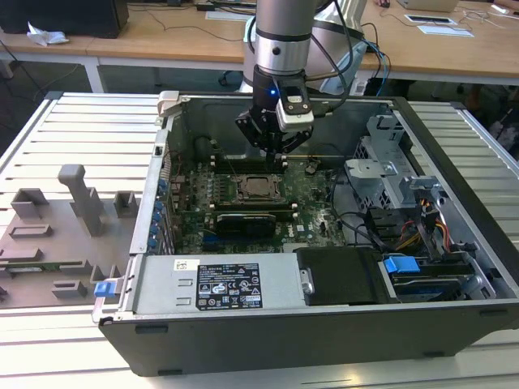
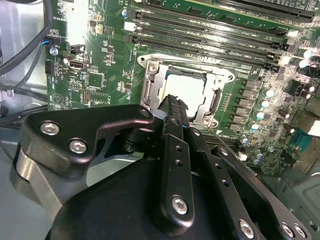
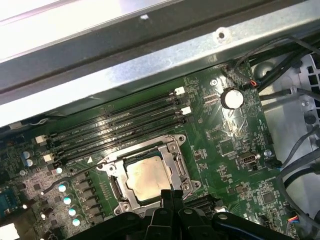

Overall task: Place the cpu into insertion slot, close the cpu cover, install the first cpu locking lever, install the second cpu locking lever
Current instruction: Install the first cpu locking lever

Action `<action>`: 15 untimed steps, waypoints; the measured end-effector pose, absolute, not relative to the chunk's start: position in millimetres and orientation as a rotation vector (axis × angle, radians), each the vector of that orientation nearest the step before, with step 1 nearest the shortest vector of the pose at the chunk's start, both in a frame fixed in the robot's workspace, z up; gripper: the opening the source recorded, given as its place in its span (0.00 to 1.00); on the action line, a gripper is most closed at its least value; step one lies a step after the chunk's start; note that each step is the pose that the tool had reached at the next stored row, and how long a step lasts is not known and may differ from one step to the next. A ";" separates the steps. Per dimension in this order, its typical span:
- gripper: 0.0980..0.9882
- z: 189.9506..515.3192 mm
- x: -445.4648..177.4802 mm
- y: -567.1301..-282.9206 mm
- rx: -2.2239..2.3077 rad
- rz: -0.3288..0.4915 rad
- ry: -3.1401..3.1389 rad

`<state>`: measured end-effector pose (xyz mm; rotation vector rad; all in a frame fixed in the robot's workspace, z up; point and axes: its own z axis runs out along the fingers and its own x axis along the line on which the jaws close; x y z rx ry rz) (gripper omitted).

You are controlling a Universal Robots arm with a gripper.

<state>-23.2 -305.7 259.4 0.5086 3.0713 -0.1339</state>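
The cpu [image 1: 258,188], a square chip with a silvery-tan top, lies flat in the insertion slot [image 3: 115,186] at the middle of the green motherboard [image 1: 318,212]. In both wrist views the cpu [image 2: 187,87] [image 3: 145,177] shows through the open centre of the cpu cover [image 2: 149,86] [image 3: 175,162], which lies down around it. A thin metal lever [image 3: 75,172] runs from the socket's corner out over the board. My black gripper [image 1: 276,154] [image 2: 172,100] [image 3: 170,194] hangs just above the socket's edge, its fingers shut with nothing between them.
Long black memory slots [image 3: 115,130] lie beside the socket. The case walls [image 1: 166,154] box the board in. A drive cage [image 1: 381,170], cables [image 1: 389,231] and a power supply [image 1: 219,284] crowd the case. A grey fixture tray [image 1: 57,227] sits at the exterior view's left.
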 end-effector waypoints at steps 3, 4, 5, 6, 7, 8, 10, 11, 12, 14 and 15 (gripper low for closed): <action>0.01 259.4 -23.2 -305.7 0.477 -0.134 3.075; 0.01 259.4 -23.2 -305.7 0.465 -0.133 3.077; 0.01 259.4 -23.2 -305.7 0.456 -0.133 3.078; 0.01 259.4 -23.2 -305.7 0.435 -0.133 3.081; 0.01 259.4 -23.2 -305.7 0.423 -0.133 3.082; 0.01 259.6 -23.3 -305.7 0.408 -0.130 3.084; 0.01 259.4 -23.2 -305.7 0.372 -0.059 3.095; 0.01 259.4 -23.2 -305.7 0.363 -0.016 3.100; 0.01 259.4 -23.2 -305.7 0.350 0.022 3.105; 0.01 259.3 -23.2 -305.6 0.302 0.030 3.110; 0.01 259.4 -23.2 -305.7 0.295 0.030 3.111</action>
